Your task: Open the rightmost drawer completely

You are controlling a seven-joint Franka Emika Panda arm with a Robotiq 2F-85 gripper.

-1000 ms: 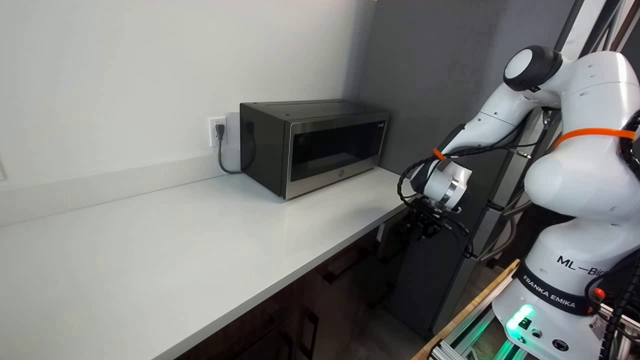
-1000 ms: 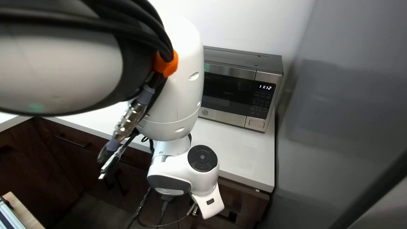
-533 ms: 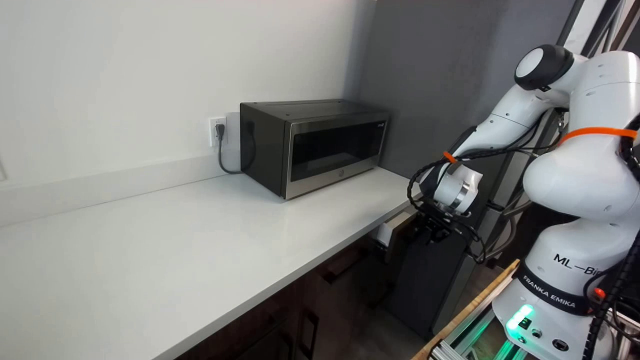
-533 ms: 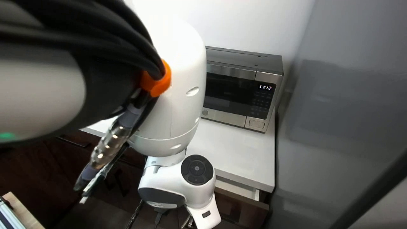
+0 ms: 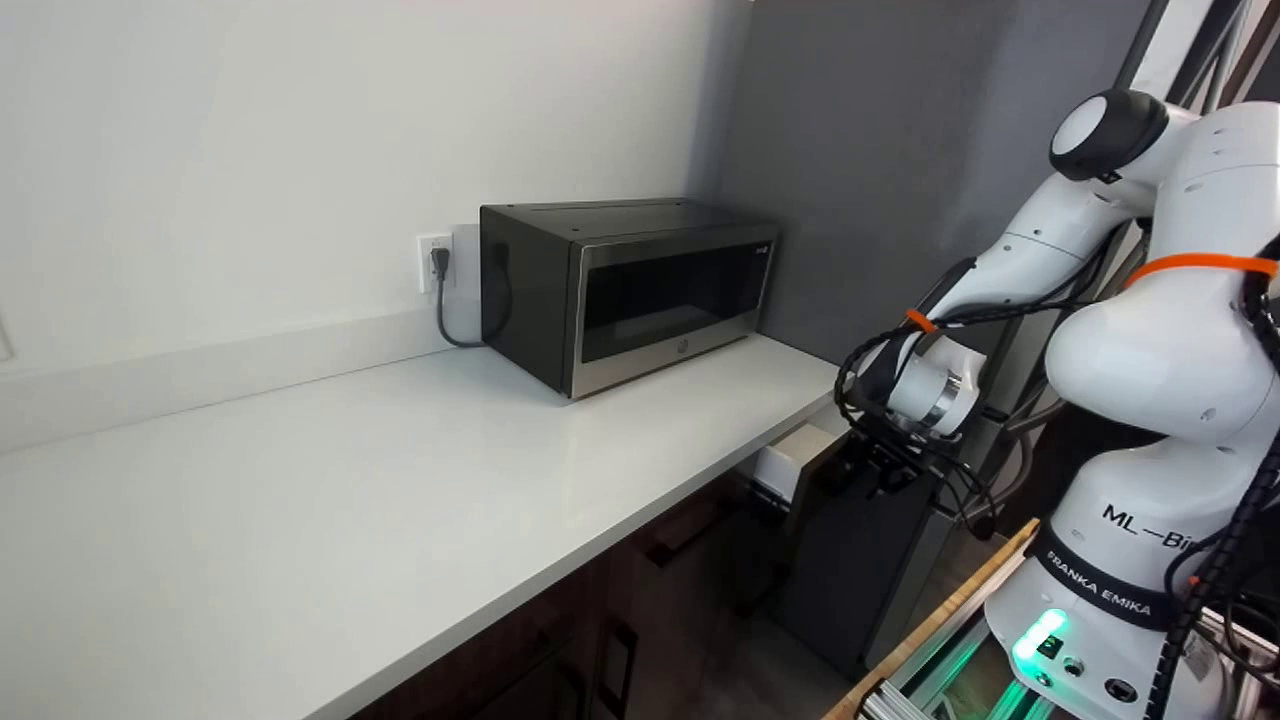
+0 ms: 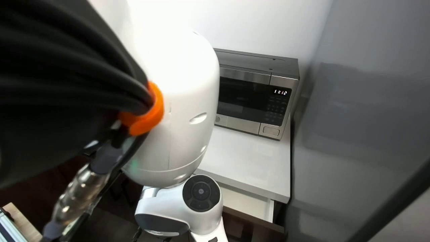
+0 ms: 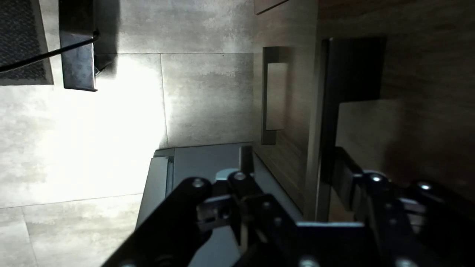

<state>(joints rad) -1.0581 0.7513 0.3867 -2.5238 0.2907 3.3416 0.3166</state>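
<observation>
Jaws parted, the robot's hand (image 7: 293, 159) straddles the handle (image 7: 330, 122) of the rightmost drawer (image 6: 250, 203), which juts part-open beneath the tabletop (image 6: 248, 159) on the hand's far side in an exterior view. The handle's long axis runs left to right; finishing likely means pulling nearward. Arm (image 5: 1160, 350) lettering: "FRANKA EMIKA", "ML-Bi", partly hidden; microwave (image 6: 257, 101) clock (image 6: 280, 92): 11:12.
</observation>
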